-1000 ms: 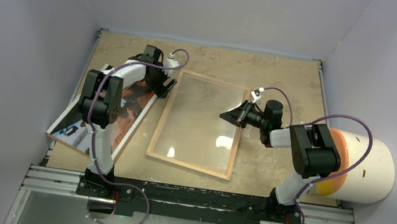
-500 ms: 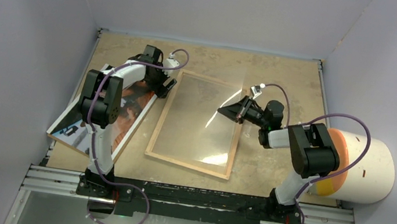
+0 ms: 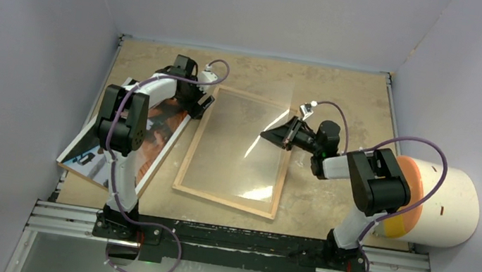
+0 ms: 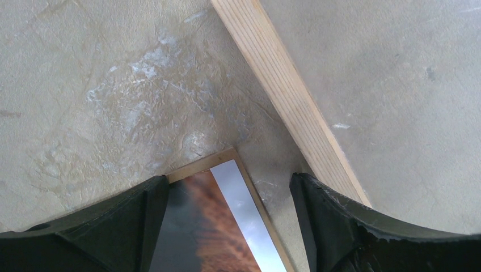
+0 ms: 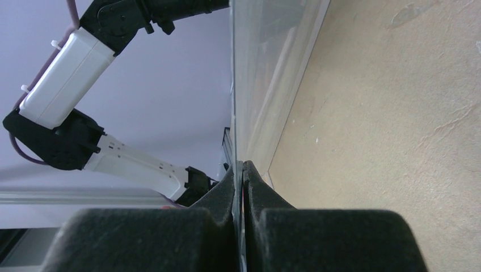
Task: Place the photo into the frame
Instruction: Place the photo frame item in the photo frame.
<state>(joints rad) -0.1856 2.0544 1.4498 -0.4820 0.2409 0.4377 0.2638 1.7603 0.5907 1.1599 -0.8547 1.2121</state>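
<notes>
1. Top external view: the frame (image 3: 223, 202) lies flat near the middle of the worktop (image 3: 344, 93), light wood face up, with its long rails running away from the arm bases.
2. The photo (image 3: 167, 124) lies left of the frame and outside it, on a brown backing board (image 3: 96, 180) (only a thin brown edge of the board shows around the print). The left arm (image 3: 127, 127) crosses over part of it.
3. The left hand (image 3: 201, 105) sits low at the photo's far right corner, just beside the frame's left rail.
4. In the left wrist view, the 2 fingers (image 4: 113, 226) of that hand stand well apart, 1 on each side of the photo's corner (image 4: 198, 226), and they grip nothing. The frame's wooden rail (image 4: 289, 96) runs diagonally just past the right-hand finger.
5. The right hand (image 3: 267, 135) reaches in over the frame's right rail. Its fingers are together, clamped on the edge of a clear sheet (image 3: 242, 129).
6. The sheet is tilted, with its gripped edge raised above the frame and bright glints across it. I cannot tell where its lower edge rests.
7. In the right wrist view, the 2 pads (image 5: 221, 192) press on the sheet's thin edge (image 5: 241, 85), which runs straight away from the camera.
8. A white cylinder (image 3: 449, 204) with an orange end lies at the worktop's right side, beyond the right arm.
</notes>
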